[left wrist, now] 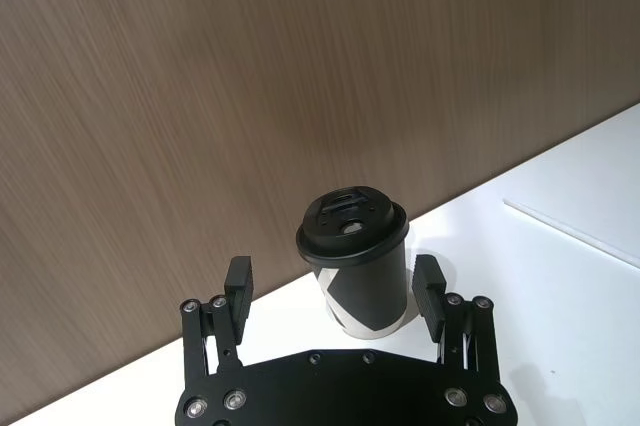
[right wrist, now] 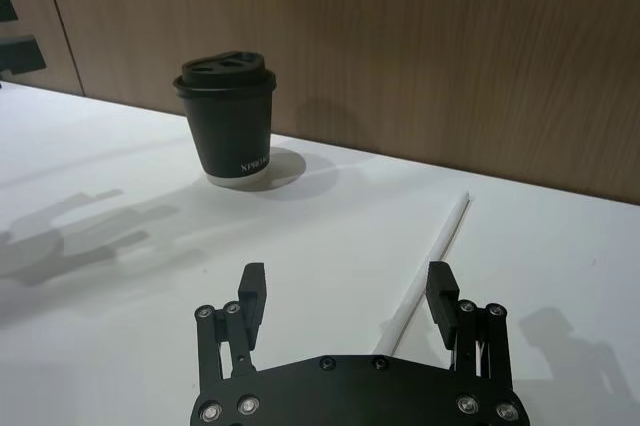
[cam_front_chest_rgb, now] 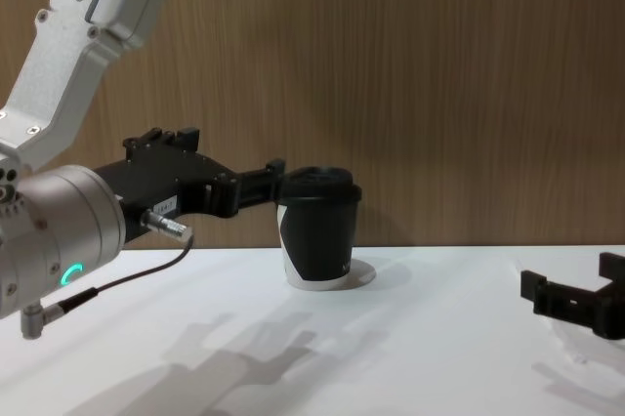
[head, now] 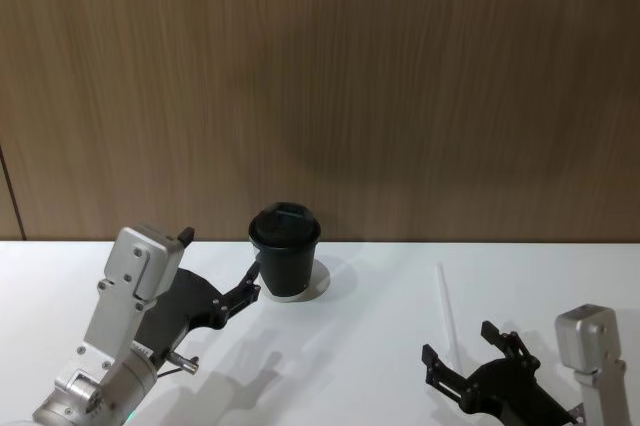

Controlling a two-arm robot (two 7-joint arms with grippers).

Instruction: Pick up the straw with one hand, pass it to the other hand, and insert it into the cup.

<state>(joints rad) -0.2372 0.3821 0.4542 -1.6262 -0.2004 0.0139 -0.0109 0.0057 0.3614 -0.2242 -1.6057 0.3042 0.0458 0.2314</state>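
Head view: your right gripper (head: 460,344) sits low over the table (head: 370,376) at the near right. Its fingers are spread wide and hold nothing. The straw (head: 444,301) lies flat on the table, its near end running in between them. The cup (head: 285,264) stands upright near the back wall. Your left gripper (head: 248,291), also open and empty, has a fingertip close against the cup's left side.

Left wrist view: the cup and its lid (left wrist: 352,221) appear framed by the left fingers. You cannot tell whether it stands between them or just beyond. A sideways swing of that arm could well tip it or push it off its spot.

Right wrist view: the straw is off centre, much nearer one finger than the other. If you close like this, that finger probably meets it first and rolls it along the table. It is thin and lies flat, so tips held too high would likely close on air. Tips set too low would likely scrape the surface.

Chest view: the left fingertip is level with the lid, and the right gripper hangs near the tabletop. If you grab the straw at mid-length, the handover probably leaves the left fingers little to take.
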